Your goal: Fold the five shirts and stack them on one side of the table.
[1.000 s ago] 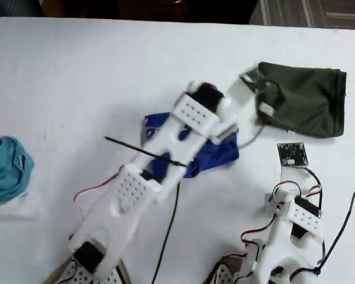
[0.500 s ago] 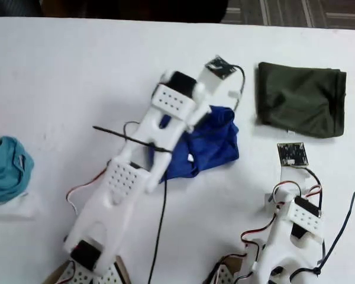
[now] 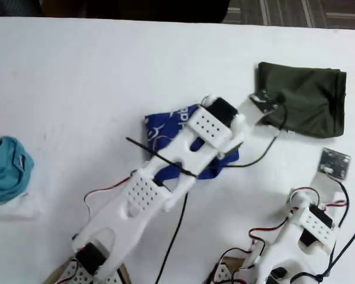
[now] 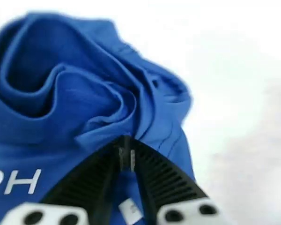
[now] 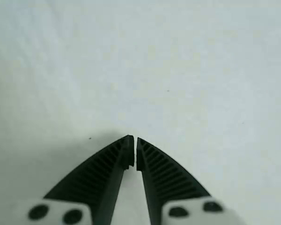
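My left hand is pinched shut on a fold of the crumpled blue shirt, which lies mid-worktop under my left arm, near the folded dark green shirt on my right side. My right hand is closed to a sliver (nothing in it) above bare worktop. A bunched teal shirt sits at the far left edge.
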`<state>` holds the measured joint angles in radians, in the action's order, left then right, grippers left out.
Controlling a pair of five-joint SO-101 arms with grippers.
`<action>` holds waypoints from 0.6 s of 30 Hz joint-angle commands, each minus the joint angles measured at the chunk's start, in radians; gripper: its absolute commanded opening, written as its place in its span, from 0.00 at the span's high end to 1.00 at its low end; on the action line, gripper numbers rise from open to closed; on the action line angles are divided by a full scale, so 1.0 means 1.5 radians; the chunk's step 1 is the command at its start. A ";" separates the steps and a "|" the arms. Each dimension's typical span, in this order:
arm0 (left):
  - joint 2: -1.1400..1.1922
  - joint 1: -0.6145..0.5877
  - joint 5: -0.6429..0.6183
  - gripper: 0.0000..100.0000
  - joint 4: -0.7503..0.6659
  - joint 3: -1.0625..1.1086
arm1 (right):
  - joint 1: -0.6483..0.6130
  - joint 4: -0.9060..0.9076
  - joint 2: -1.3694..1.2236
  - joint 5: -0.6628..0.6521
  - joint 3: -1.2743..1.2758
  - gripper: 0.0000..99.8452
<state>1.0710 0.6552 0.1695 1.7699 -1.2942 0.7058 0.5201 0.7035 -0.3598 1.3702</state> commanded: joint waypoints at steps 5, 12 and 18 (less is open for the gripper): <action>-0.142 -0.015 -0.008 0.97 0.013 -0.020 | 0.013 -0.016 0.016 0.018 -0.002 0.98; -0.143 -0.092 -0.004 0.97 0.010 0.073 | -0.008 -0.016 0.016 0.018 -0.001 0.98; -0.143 -0.081 -0.007 0.97 -0.057 0.273 | -0.008 -0.016 0.016 0.018 -0.001 0.98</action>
<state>0.9237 0.5263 0.1665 1.7515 -0.9751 0.6981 0.5140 0.7035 -0.3399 1.3732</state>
